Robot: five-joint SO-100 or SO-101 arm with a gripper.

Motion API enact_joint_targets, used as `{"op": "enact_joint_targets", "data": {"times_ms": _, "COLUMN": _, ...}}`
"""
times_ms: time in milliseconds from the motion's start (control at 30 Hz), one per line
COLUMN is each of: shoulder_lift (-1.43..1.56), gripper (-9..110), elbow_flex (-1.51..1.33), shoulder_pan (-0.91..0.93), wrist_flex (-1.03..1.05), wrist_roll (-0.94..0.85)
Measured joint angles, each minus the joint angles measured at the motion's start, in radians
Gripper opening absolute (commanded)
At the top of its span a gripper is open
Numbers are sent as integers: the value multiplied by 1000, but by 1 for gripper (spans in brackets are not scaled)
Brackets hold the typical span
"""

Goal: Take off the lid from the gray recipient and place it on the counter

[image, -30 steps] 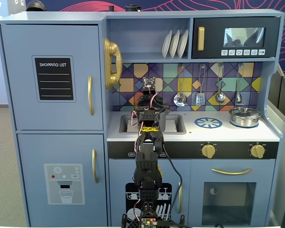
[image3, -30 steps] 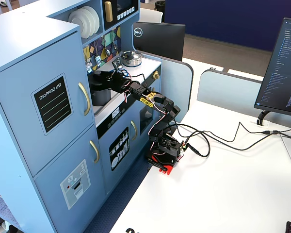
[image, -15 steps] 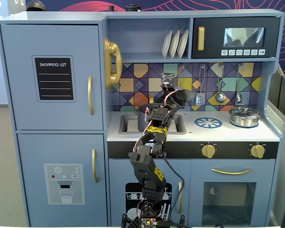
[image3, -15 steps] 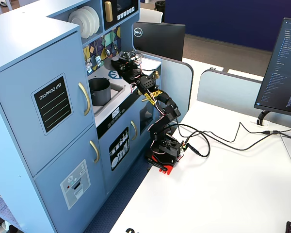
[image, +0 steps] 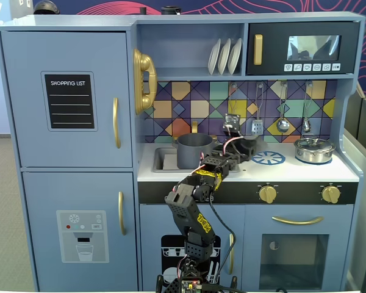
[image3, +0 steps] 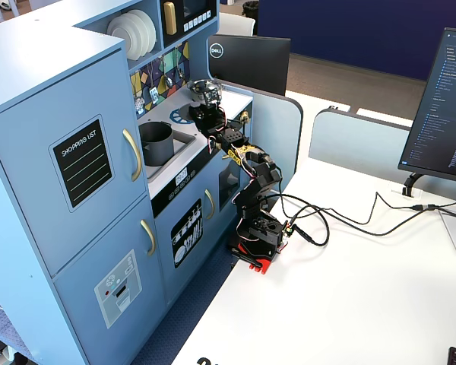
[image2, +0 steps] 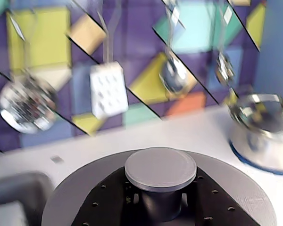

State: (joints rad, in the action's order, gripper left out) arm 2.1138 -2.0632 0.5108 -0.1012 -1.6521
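Note:
The gray recipient (image: 194, 151) stands uncovered in the sink at the left of the white counter (image: 293, 171); it also shows in the other fixed view (image3: 156, 142). In the wrist view my gripper (image2: 160, 207) is shut on the centre knob (image2: 160, 168) of the dark gray lid (image2: 80, 193), with a black finger (image2: 108, 202) on each side. In the fixed view the gripper (image: 247, 145) holds the lid (image: 255, 150) right of the pot, beside the blue burner circle (image: 268, 158). I cannot tell whether the lid touches the counter.
A shiny silver pot (image: 314, 149) with its own lid stands at the counter's right end and shows in the wrist view (image2: 264, 132). Utensils (image2: 108, 89) hang on the tiled back wall. The sink (image: 161, 160) lies under the gray pot.

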Motion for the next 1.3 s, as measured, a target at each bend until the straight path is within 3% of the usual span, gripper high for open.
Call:
{"op": "enact_joint_targets", "data": {"times_ms": 1000, "shoulder_lift": -299, "gripper": 0, "elbow_flex": -64, "shoulder_pan": 52, "wrist_flex": -284, "wrist_roll": 23}}
{"op": "enact_joint_targets", "data": {"times_ms": 1300, "shoulder_lift": -299, "gripper": 26, "elbow_flex": -95, "shoulder_pan": 58, "wrist_flex": -345, "wrist_roll": 31}}
